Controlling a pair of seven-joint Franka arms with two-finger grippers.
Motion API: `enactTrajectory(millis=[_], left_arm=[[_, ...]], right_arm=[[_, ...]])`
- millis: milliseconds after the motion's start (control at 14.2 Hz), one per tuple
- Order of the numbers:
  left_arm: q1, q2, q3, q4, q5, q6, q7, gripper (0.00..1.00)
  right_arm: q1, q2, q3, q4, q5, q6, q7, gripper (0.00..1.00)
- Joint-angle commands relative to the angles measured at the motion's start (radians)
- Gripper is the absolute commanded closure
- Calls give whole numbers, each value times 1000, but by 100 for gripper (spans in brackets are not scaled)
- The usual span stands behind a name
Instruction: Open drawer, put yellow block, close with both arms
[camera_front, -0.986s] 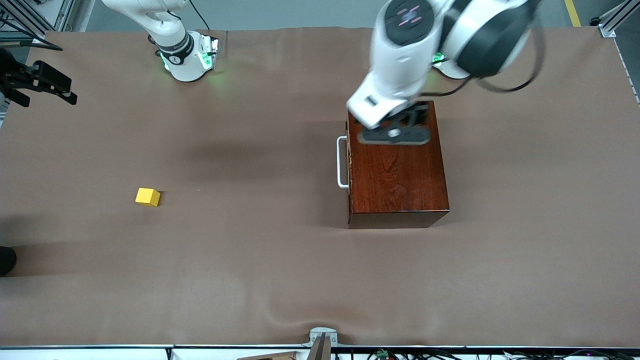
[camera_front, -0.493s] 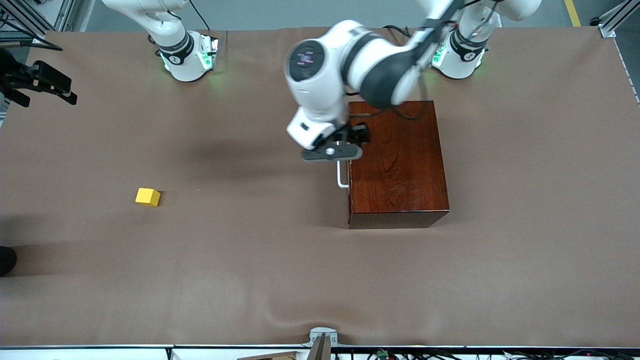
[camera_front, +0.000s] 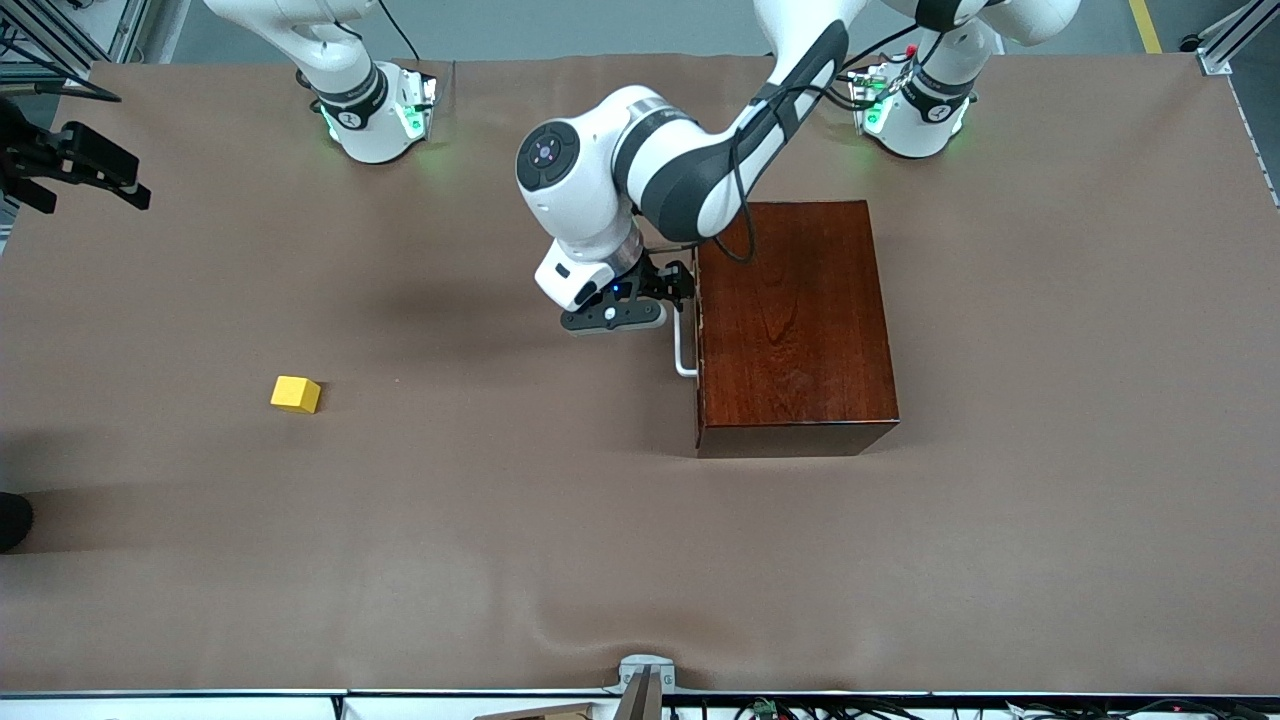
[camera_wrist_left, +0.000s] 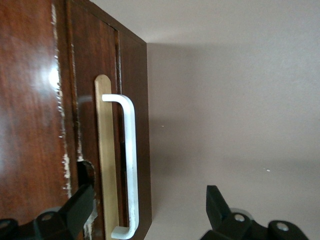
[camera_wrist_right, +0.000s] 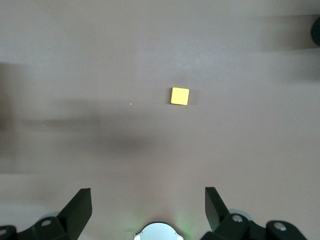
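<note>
Drawer: shut; handle faced the right arm's end, long axis running from the robots' edge to the camera's edge.
Left tool: wide, straddling the handle.
Right tool: wide, high above the yellow block.

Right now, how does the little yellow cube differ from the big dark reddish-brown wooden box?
The small bright-yellow cube is plain and matte; the glossy reddish-brown wooden box shows wood grain. The cube is far smaller than the box. The cube lies alone toward the right arm's end of the table, while the box has the open left gripper at its white bar handle. Both rest on the brown table.
</note>
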Motion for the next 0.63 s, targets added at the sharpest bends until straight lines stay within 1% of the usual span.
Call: enactTrajectory(millis=[0,211,563], left_arm=[[-25,48,20,41,16,-9,-20,0],[-33,79,20,41,17,-9,-20,0],[-36,94,18,30,19,-17,-39,0]], right_arm=[[-10,-18,2,-18,5,0,-13,0],[-12,-18,0,-18,5,-1,-13,0],[-12,-18,2,-18,5,0,-13,0]])
